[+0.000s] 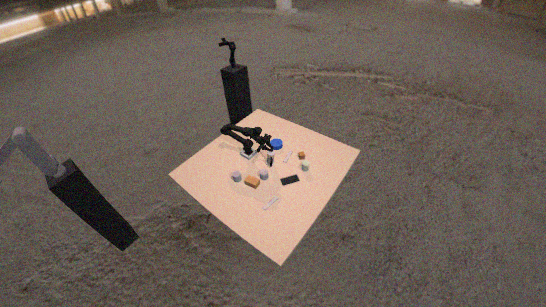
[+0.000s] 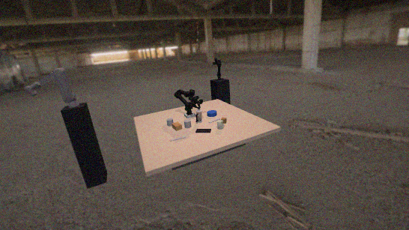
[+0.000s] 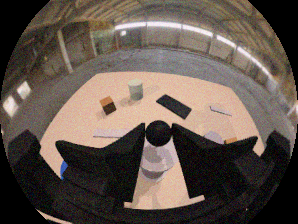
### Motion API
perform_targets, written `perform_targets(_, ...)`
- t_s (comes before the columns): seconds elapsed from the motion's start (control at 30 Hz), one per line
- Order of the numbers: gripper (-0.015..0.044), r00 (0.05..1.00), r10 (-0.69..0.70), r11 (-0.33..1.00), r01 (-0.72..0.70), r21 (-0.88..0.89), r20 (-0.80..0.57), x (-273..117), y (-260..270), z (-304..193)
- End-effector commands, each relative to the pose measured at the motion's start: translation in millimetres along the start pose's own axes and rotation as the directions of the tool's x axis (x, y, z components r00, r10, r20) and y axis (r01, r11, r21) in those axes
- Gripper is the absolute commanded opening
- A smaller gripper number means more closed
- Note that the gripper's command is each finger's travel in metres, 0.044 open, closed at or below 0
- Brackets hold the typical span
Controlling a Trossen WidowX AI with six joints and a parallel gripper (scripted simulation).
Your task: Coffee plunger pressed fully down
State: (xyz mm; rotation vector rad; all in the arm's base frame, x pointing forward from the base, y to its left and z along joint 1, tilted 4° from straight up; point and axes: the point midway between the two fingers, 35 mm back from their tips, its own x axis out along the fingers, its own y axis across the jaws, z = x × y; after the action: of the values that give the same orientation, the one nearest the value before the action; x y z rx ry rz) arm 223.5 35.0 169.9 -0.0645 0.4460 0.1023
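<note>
Here, any writing is staying too blurred to read. The claw (image 3: 158, 137) is gripping the plunger knob (image 3: 158, 132), fingers part-closed on both sides; the press (image 3: 154, 161) is standing upright on the table (image 3: 80, 112), directly beneath.

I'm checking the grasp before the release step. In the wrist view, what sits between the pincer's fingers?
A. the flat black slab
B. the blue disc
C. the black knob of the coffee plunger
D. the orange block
C: in the wrist view the pincer is closed on the round black knob of the coffee plunger, with the press body directly beneath it.
</note>
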Motion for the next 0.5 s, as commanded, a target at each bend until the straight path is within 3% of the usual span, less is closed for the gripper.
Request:
perform_targets(0.0,0.0118,1.0,-0.001,1.0,0.001,-0.01,-0.025,3.8,0.0,-7.1)
perform_targets(0.47,0.0118,1.0,-0.001,1.0,0.001,-0.01,-0.025,5.4,0.0,-5.2)
